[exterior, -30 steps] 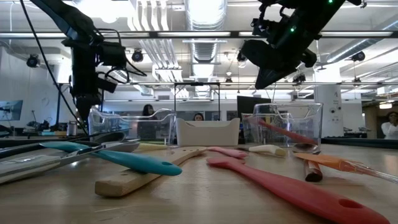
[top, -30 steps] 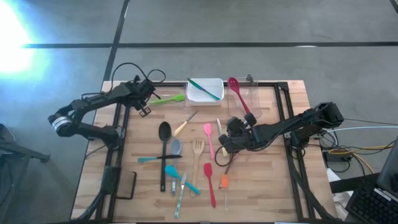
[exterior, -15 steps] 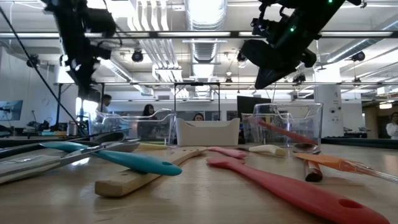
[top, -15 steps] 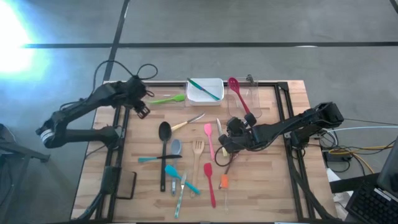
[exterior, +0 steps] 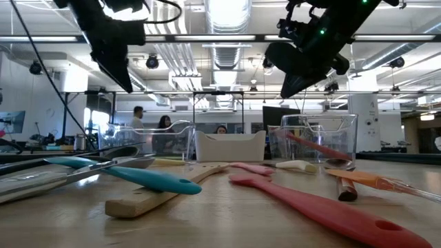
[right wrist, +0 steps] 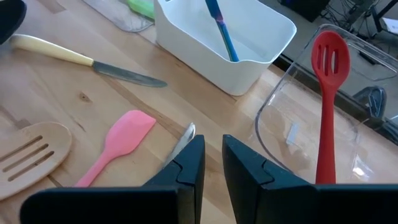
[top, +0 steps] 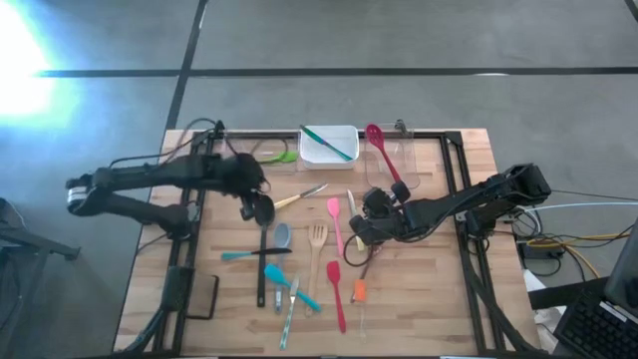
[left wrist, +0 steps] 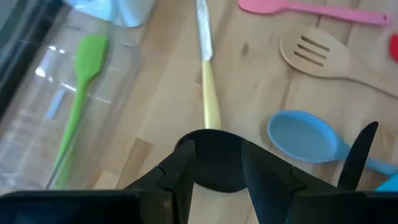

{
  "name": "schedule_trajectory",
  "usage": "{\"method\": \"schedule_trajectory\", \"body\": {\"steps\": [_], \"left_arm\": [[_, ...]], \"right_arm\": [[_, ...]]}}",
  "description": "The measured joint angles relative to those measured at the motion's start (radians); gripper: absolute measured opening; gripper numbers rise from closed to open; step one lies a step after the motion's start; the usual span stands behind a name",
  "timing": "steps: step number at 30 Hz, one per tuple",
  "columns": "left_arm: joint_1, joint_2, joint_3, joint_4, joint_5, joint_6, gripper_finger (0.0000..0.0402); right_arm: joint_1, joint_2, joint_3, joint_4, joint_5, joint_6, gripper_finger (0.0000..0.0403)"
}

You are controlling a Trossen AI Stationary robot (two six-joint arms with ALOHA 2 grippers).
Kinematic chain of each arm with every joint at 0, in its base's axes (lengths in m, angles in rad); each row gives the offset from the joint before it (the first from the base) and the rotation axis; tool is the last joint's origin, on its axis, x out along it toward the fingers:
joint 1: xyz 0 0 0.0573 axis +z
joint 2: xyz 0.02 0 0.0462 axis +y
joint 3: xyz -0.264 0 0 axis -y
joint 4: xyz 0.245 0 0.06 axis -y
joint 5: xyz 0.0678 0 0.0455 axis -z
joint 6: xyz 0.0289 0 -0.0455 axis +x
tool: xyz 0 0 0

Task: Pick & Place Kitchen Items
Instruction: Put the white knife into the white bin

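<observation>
One arm relocated: left gripper (top: 255, 206), fingers (left wrist: 268, 177) apart and empty, now above black ladle (top: 263, 211) mid-worktop; pickup likely next.

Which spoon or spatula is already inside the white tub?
The teal-handled one, lying slantwise in the white tub. The red slotted spoon sits in a clear tub; most others lie on the table.
</observation>
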Motion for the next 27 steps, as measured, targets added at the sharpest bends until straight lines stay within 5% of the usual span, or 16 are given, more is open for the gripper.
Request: {"method": "schedule_trajectory", "body": {"steps": [15,27], "left_arm": [[-0.023,0.387,0.193,0.004,-0.018,0.020,0.0135],[0.002,0.549,0.226,-0.045,-0.054,-0.007,0.0135]], "right_arm": [[0.000,0.000,0.000,-0.006,-0.001,-0.014,0.0050],[0.001,0.000,0.000,-0.021,-0.017,-0.014,0.0050]]}}
